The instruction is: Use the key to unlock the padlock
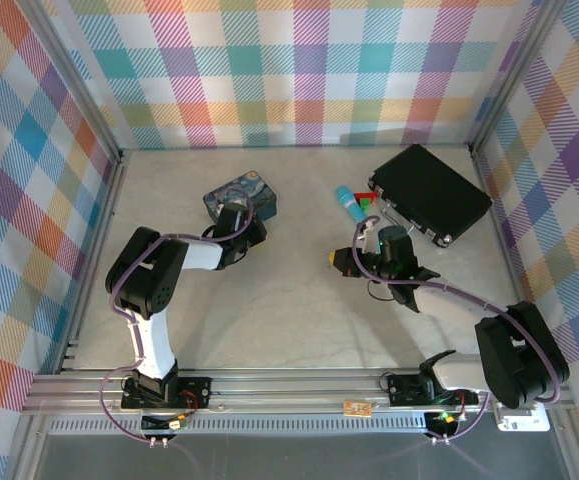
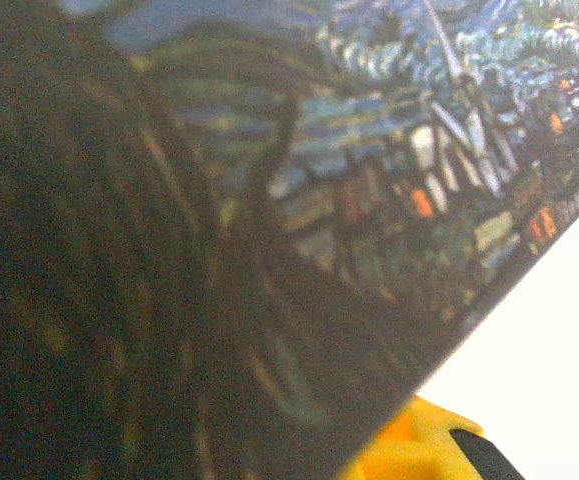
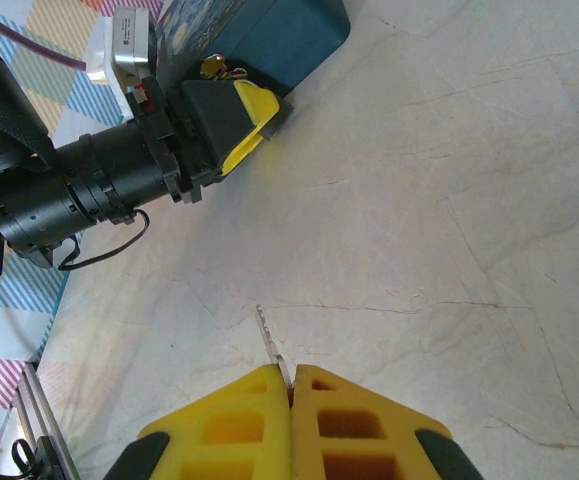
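Note:
My right gripper (image 3: 291,380) is shut on the key (image 3: 272,345), a thin pale toothed blade that sticks out ahead of the yellow fingertips above the bare table. In the top view this gripper (image 1: 340,260) hovers mid-table. My left gripper (image 1: 237,222) is pressed against the blue painted tin (image 1: 241,196). The right wrist view shows its yellow finger (image 3: 249,120) at the tin's (image 3: 269,30) lower edge, with a small brassy piece (image 3: 212,68) beside it. I cannot make out the black padlock. The blurred tin (image 2: 389,180) is close up in the left wrist view, with one yellow finger (image 2: 419,450) below it.
A turquoise cylinder (image 1: 348,204) lies right of centre beside a flat black case (image 1: 431,192) at the back right. Plaid walls enclose the table on three sides. Pale open tabletop (image 1: 289,300) lies between the two grippers.

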